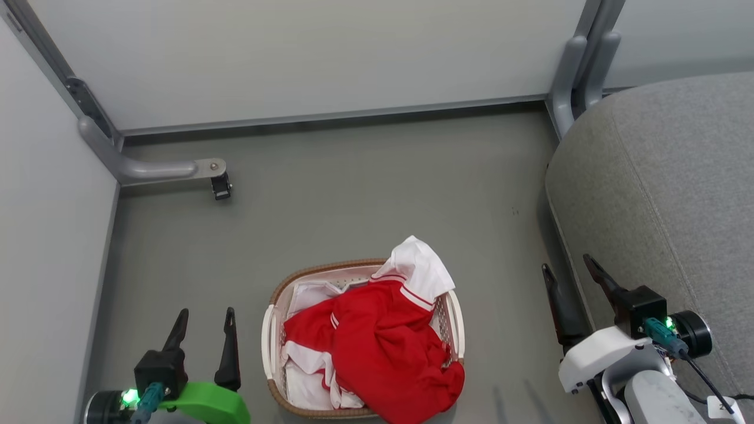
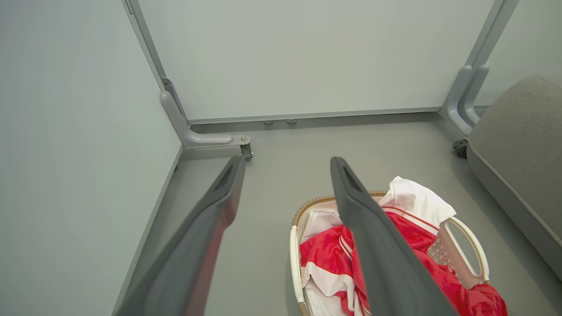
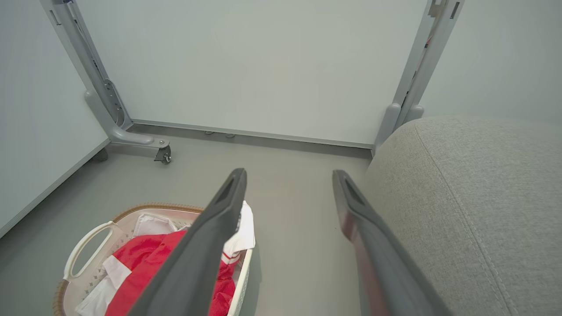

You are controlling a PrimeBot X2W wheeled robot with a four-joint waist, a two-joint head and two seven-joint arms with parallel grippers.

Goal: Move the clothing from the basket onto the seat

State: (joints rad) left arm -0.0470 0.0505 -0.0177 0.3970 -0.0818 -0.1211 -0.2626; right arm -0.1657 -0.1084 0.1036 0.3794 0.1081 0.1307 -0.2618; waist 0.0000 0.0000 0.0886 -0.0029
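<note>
We see the clothing (image 1: 377, 347) heaped in the basket (image 1: 330, 264), which stands on the floor (image 1: 353, 194) at the bottom centre of the head view. A white sleeve lies over the upper right rim and red fabric spills over the lower right rim. Our left gripper (image 1: 206, 312) at lower left and right gripper (image 1: 566, 263) at lower right both stand wide and empty, apart from the basket, and the grey seat (image 1: 665, 188) fills the right edge.
</note>
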